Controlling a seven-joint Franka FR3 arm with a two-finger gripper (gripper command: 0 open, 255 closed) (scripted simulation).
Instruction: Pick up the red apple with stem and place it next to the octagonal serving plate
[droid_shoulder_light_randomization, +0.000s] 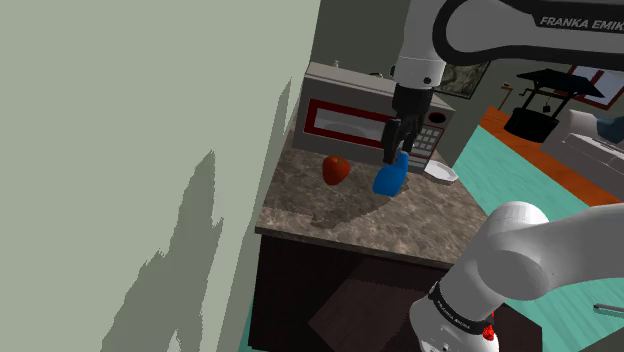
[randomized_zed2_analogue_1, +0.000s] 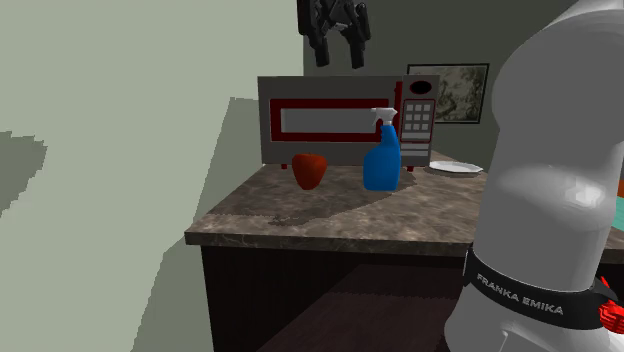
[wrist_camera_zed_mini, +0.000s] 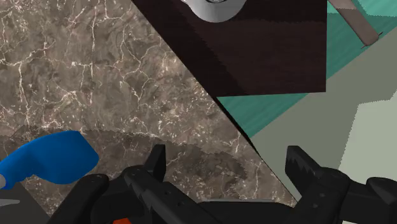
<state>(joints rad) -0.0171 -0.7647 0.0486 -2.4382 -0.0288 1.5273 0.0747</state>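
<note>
Spread empty, the gripper seems nearest the blue spray bottle and could topple it reaching the apple.

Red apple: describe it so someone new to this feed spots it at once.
Find the grey microwave with a red-trimmed door at the back of the brown marbled countertop. The red apple sits just before that door, to the second exterior view's left of the blue spray bottle. It alone is small, round and red.
</note>
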